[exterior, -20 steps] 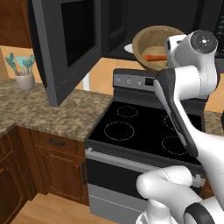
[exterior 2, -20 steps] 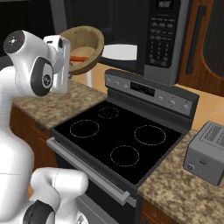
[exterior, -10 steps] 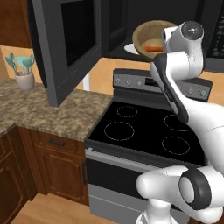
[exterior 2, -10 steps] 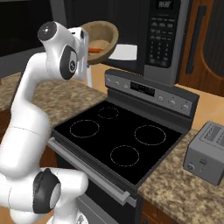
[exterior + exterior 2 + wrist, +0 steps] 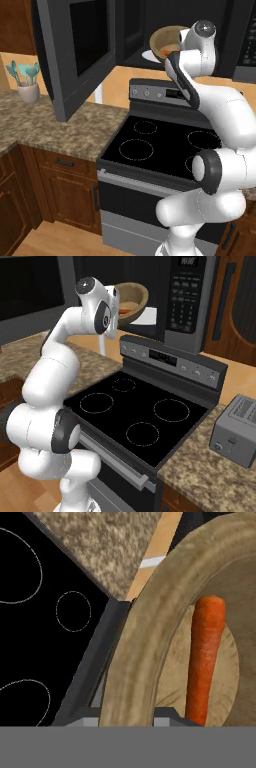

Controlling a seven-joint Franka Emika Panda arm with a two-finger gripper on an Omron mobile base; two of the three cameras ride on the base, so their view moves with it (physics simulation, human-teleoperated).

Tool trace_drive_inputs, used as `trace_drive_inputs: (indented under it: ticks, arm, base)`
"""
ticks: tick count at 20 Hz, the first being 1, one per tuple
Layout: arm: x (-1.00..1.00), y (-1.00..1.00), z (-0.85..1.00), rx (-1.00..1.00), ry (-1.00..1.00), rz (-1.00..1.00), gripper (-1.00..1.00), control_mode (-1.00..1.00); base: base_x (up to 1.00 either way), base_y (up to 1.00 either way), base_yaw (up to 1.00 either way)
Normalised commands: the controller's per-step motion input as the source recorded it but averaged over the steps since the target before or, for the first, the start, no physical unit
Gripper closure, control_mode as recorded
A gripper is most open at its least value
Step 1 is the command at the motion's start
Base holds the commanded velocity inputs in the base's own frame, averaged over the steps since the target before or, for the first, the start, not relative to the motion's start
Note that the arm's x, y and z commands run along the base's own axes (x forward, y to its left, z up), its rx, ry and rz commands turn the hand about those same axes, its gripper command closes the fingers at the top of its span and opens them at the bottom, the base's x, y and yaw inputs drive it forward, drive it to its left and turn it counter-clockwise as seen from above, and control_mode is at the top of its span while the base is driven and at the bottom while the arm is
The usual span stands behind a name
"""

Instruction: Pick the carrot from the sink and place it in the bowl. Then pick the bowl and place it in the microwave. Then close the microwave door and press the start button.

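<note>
The tan wooden bowl (image 5: 167, 39) (image 5: 132, 295) hangs tilted at the mouth of the black microwave (image 5: 186, 297), just above its white turntable plate (image 5: 148, 317) (image 5: 149, 55). Inside the bowl lies the orange carrot (image 5: 205, 657) (image 5: 127, 306) (image 5: 165, 51). My gripper (image 5: 116, 305) is shut on the bowl's near rim (image 5: 142, 642), which shows between the fingertips in the hand view. The microwave door (image 5: 75, 47) stands swung wide open to the left. The sink is out of view.
Below the bowl is a black cooktop (image 5: 160, 145) (image 5: 135, 411) with a control panel (image 5: 170, 360) at its back. A grey toaster (image 5: 236, 431) sits on the granite counter at right. A cup of teal utensils (image 5: 27, 82) stands on the left counter (image 5: 60, 130).
The arm has lifted the bowl with the carrot higher and carried it back toward the microwave opening. The base views have not shifted.
</note>
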Motion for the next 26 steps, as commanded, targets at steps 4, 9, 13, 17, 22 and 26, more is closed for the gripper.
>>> trace_drive_inputs:
  ticks: [4, 9, 13, 17, 22, 26]
  arm:
    - [0.72, -0.36, 0.08, 0.00, 0.00, 0.00, 1.00, -1.00]
    - [0.55, -0.33, 0.23, 0.00, -0.01, 0.00, 1.00, -1.00]
    - [0.67, -0.23, -0.02, 0.00, -0.02, 0.00, 1.00, -1.00]
    - [0.54, -0.14, -0.23, 0.00, -0.07, 0.00, 1.00, -1.00]
    - [0.20, -0.01, -0.52, 0.00, -0.04, 0.00, 1.00, -1.00]
    - [0.20, -0.05, -0.41, 0.00, 0.00, 0.00, 1.00, -1.00]
  base:
    - [0.00, 0.00, 0.00]
    - [0.00, 0.00, 0.00]
    - [0.00, 0.00, 0.00]
    - [0.00, 0.00, 0.00]
    - [0.00, 0.00, 0.00]
    - [0.00, 0.00, 0.00]
